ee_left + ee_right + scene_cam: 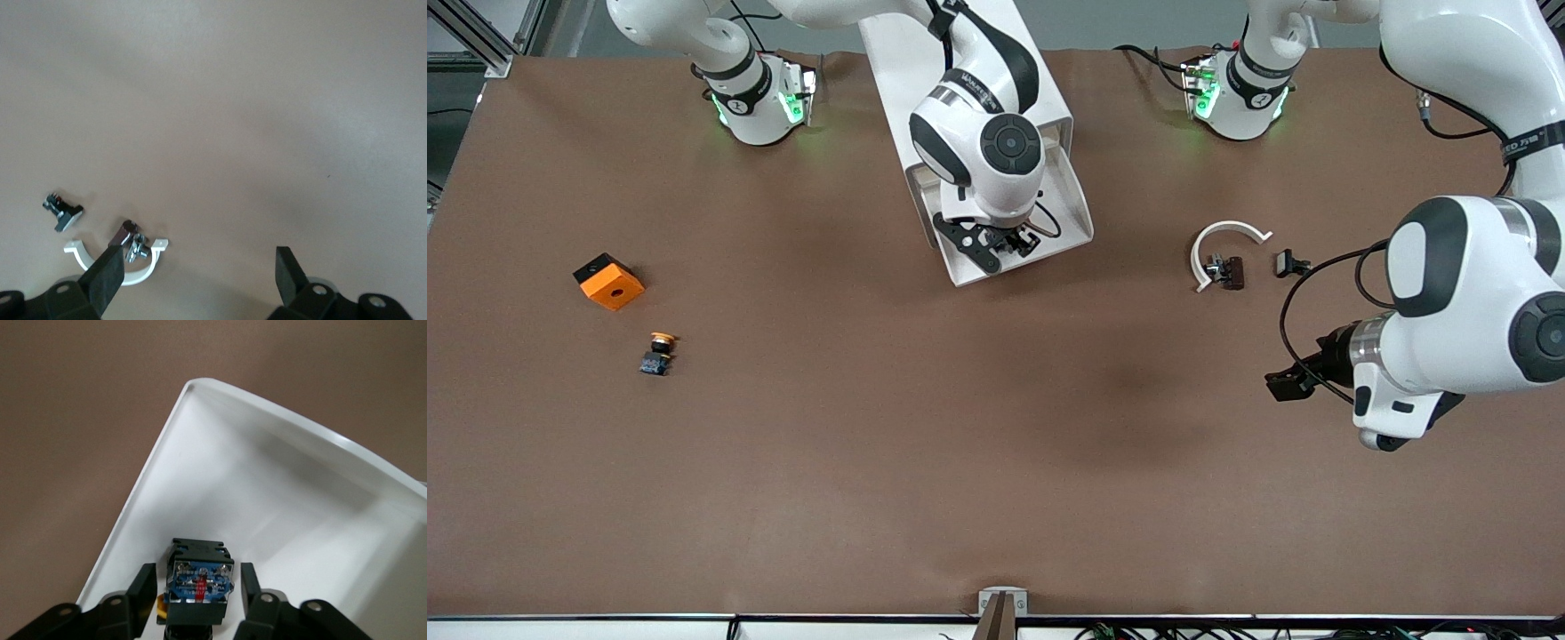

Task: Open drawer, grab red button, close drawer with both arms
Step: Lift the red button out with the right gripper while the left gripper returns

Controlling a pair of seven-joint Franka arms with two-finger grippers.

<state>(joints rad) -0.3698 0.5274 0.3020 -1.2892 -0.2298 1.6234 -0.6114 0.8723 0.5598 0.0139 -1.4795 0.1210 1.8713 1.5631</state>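
**Right gripper at the button in the open drawer**

A brown table filled the front view, with both arm bases along its top edge. Between the bases stood the white cabinet (969, 80), and one drawer (1069, 209) was pulled out toward the front camera, its white tray open.

The right gripper (996, 244) was down inside that drawer. In the right wrist view its fingers (148, 587) stood one on each side of the button (199, 581) — a dark body with a blue face, sitting on the drawer floor close to one side wall. The fingers were narrowed to just beside the body, though a thin gap showed on at least one side, so contact could not be confirmed. The red cap was not visible from that angle.

The left gripper (1291, 380) hung over bare table toward the left arm's end, waiting, its fingers (107, 275) spread wide with nothing between them. Farther from the front camera than that gripper lay a white curved clamp (1221, 244) with a small dark metal part (1225, 271) in its arc, and a separate small black piece (1288, 263) just beside it.

Toward the right arm's end lay an orange cube (609, 282) and, nearer the front camera, a yellow-capped button (659, 353) — both well apart from the cabinet.
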